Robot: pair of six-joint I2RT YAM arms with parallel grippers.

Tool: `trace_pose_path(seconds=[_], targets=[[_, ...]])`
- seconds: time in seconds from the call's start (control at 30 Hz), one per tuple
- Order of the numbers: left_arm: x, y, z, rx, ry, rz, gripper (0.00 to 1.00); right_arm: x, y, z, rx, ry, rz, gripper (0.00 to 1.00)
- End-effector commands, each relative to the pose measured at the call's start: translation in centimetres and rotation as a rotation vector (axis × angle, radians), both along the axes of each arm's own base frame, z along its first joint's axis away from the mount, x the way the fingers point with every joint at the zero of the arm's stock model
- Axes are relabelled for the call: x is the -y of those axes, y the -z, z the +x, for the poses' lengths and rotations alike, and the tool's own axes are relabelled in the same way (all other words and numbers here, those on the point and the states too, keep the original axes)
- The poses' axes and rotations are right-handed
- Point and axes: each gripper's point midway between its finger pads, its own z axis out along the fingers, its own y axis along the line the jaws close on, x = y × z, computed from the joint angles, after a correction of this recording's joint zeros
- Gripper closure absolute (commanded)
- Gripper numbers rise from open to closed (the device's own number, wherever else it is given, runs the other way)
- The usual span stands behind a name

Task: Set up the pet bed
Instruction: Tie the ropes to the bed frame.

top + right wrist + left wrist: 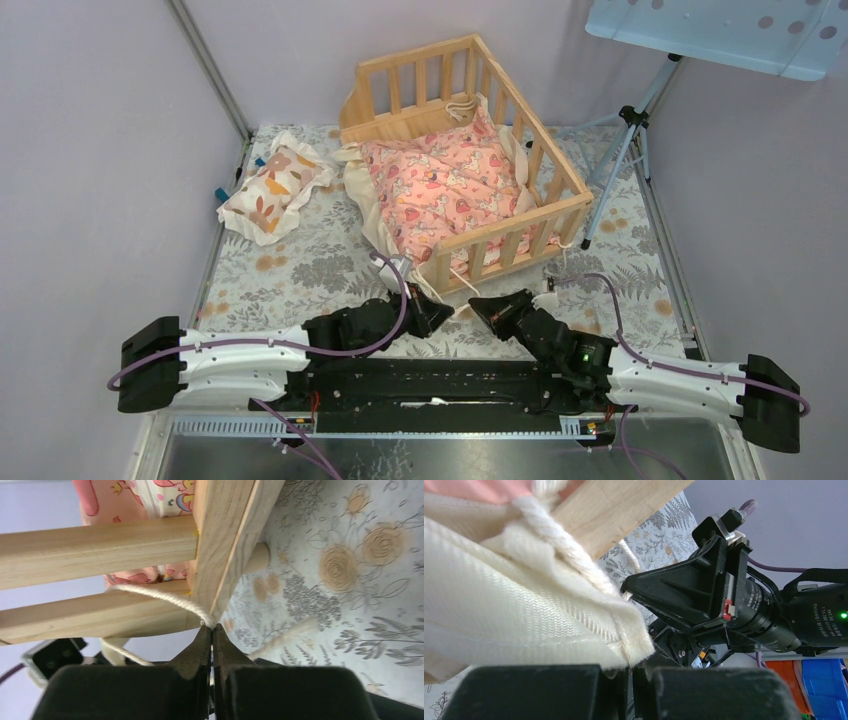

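Your right end effector [212, 629] pinches the cord [160, 596] at the bed [100, 545] corner. Your left end effector [636, 672] — closed — nips a white cord.

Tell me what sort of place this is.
Likely a robot-recording booth, not a home: plain lilac walls, a grey metal tripod under a pale blue panel, and a grey floral-cloth table.

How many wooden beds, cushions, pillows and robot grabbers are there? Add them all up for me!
Wooden bed: 1
Pink cushion: 1
Leafy pillow: 1
Robot grabbers: 2, the left gripper on a white cord, the right gripper pinching a white cord
Total: 5
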Motion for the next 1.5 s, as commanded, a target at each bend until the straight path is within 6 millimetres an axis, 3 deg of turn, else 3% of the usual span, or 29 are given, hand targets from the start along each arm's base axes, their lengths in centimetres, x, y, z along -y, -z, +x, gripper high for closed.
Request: trace_pose_path(seconds=[0.0,0.17,0.33,0.47,0.57,0.73,1.07,1.27,1.47], targets=[[0.3,-2.2,0.1,0.019,-0.003,-0.044,1.0,0.3,0.0,0.1,0.086,-0.039,-0.168,1.0],[0.0,-3.7,-0.2,0.011,0.0,-0.091,1.0,0.7,2.2,-0.4,0.163,-0.137,-0.387,1.0],[0.5,-8.3,-0.6,0.039,0.03,-0.188,1.0,-0.1,4.0,-0.8,0.246,-0.25,-0.526,1.0],[0.5,-11.7,-0.1,0.084,0.009,-0.251,1.0,-1.7,4.7,-1.5,0.312,-0.357,-0.551,1.0],[0.5,-13.0,0.8,0.118,-0.033,-0.298,1.0,-3.7,4.2,-2.8,0.349,-0.469,-0.501,1.0],[1.7,-11.9,1.4,0.143,-0.041,-0.267,1.0,-5.9,1.6,-5.2,0.414,-0.591,-0.347,1.0],[2.1,-10.8,2.8,0.165,-0.112,-0.31,1.0,-5.2,-0.8,-8.3,0.423,-0.668,-0.147,1.0],[2.3,-10.3,3.2,0.194,-0.125,-0.285,1.0,-4.1,-2.3,-8.5,0.431,-0.634,-0.094,1.0],[4.7,-7.4,1.9,0.173,0.0,-0.158,1.0,-3.6,-4.8,-7.5,0.439,-0.549,-0.021,1.0]])
